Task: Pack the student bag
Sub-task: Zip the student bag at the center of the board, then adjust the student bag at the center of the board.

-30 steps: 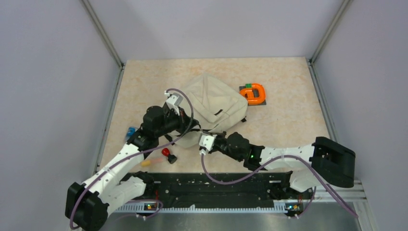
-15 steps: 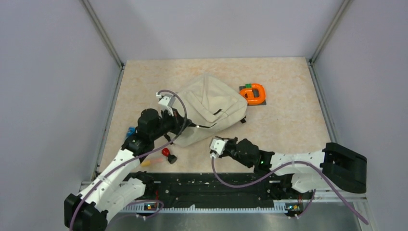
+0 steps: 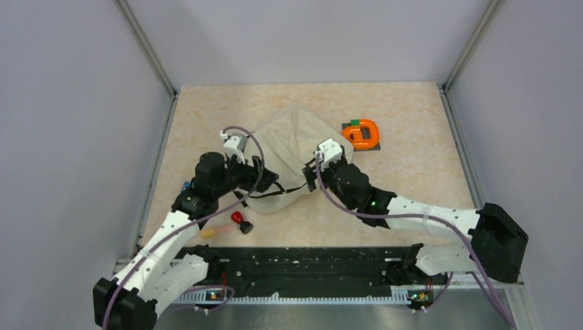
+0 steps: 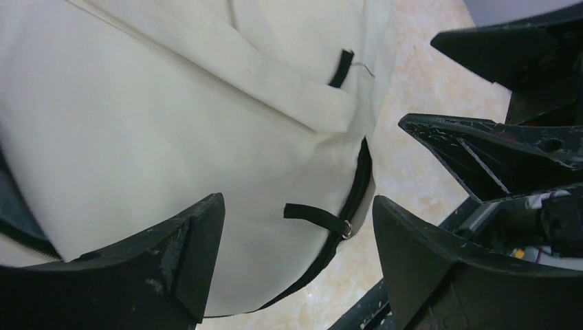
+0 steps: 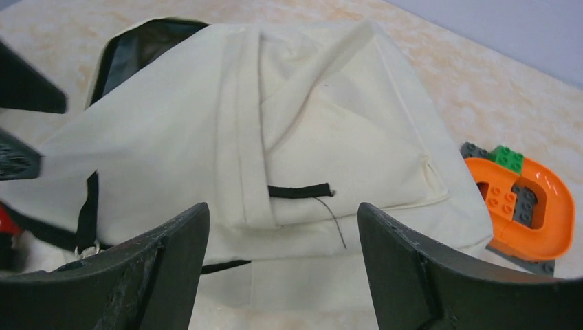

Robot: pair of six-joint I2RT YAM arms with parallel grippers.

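Mid-frame, the left gripper [image 4: 295,210] and right gripper [image 5: 282,210] hover over the student bag [image 3: 292,137], jaws spread, gripping nothing. Opening it seems the step in hand; next, pinch the zipper pull [image 4: 316,214].

Orange toy [image 3: 352,135] and red knob [image 3: 237,217] lie well apart.

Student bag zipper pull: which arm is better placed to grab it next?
Left, probably. The left claw, open, brackets the black zipper pull on the student bag; the right claw, also open, faces the front flap instead.
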